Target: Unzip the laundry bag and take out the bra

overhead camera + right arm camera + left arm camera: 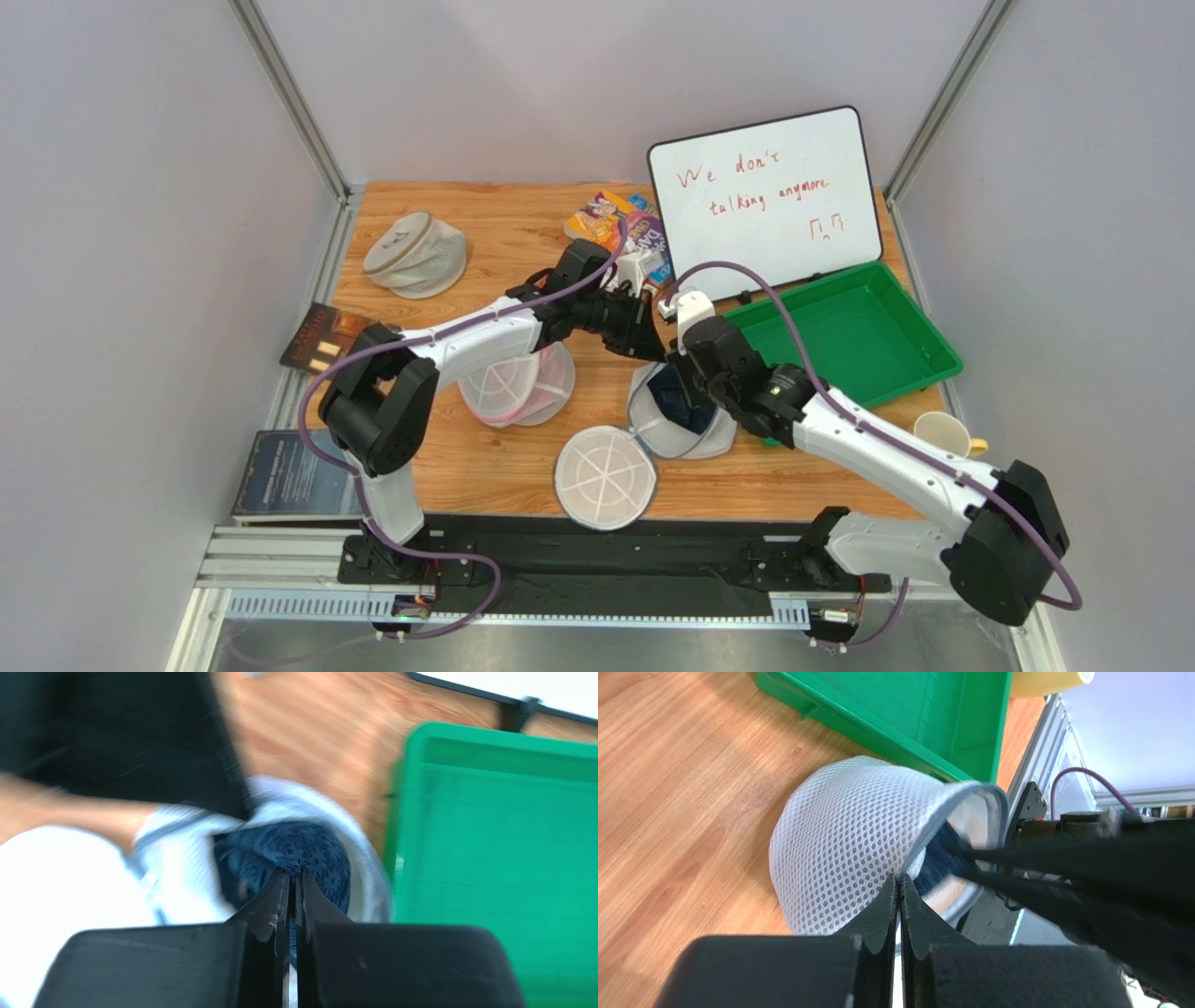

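- The white mesh laundry bag (pixel 843 840) lies on its side on the wooden table (pixel 505 224), near the middle and just beside a green tray (pixel 491 847). Its grey-blue zipper rim gapes open.
- The dark navy bra (pixel 302 850) sits inside the bag's mouth, mostly within the rim.
- The left gripper (pixel 899 885) has its jaws pressed together on the mesh edge at the zipper rim, holding the bag.
- The right gripper (pixel 293 882) reaches into the opening, its jaws pinched together on a fold of the bra fabric.
- Risk: the pinch looks thin, taken at the fabric's edge, so the bra could slip free when pulled.
- Risk: a strap or cup could snag on the zipper rim, dragging the whole bag along or tugging it from the left gripper's small hold.
- Risk: the two grippers sit very close at the mouth, and a crooked pull could knock them together.
- The tray wall stands right beside the bag, limiting room on that side.
- A whiteboard (pixel 765 189) stands behind the tray, and a yellow mug (pixel 943 431) sits near its front corner.
- A pink-tinted mesh bag (pixel 516 385) lies under the left arm, a round white spoked panel (pixel 606 476) lies nearer the bases, and a beige-grey bag (pixel 417 255) rests well apart at the far left.
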{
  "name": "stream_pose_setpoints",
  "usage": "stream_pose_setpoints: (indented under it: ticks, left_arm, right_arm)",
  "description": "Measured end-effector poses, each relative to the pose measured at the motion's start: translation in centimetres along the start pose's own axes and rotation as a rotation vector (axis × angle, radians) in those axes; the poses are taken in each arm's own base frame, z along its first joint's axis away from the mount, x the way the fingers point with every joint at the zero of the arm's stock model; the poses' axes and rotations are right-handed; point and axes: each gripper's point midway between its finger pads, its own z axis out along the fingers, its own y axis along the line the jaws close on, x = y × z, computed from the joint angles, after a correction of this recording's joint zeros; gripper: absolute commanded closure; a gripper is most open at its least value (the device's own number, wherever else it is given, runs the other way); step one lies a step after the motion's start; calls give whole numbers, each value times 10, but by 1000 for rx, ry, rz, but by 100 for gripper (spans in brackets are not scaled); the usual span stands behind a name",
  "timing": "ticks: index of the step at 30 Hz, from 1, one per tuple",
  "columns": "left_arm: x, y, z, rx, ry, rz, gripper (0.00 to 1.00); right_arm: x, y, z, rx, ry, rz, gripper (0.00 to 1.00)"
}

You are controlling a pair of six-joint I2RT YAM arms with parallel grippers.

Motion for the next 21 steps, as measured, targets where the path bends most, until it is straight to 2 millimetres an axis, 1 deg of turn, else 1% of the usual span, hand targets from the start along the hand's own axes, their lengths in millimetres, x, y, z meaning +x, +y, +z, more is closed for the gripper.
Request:
stream_pose_setpoints:
  ticks: [6,10,12,16,21]
  left_arm:
    - [-9,2,-3,-4,-22,-10,100]
    - [-10,2,-4,-5,-24,-21,100]
    - [-10,2,-4,-6,-25,-24,100]
    - [-11,3,-4,-9,-26,-24,100]
    - [-11,4,-4,-15,-29,-24,100]
  right_arm:
    - [-5,40,-33,-197,-44,-35,100]
    - [-1,55,-46,-275,-41,-52,100]
    - [0,58,-51,-293,-43,-51,100]
    - [-6,58,-62,-313,-78,-26,100]
    - [-21,49,-78,-289,-150,29,100]
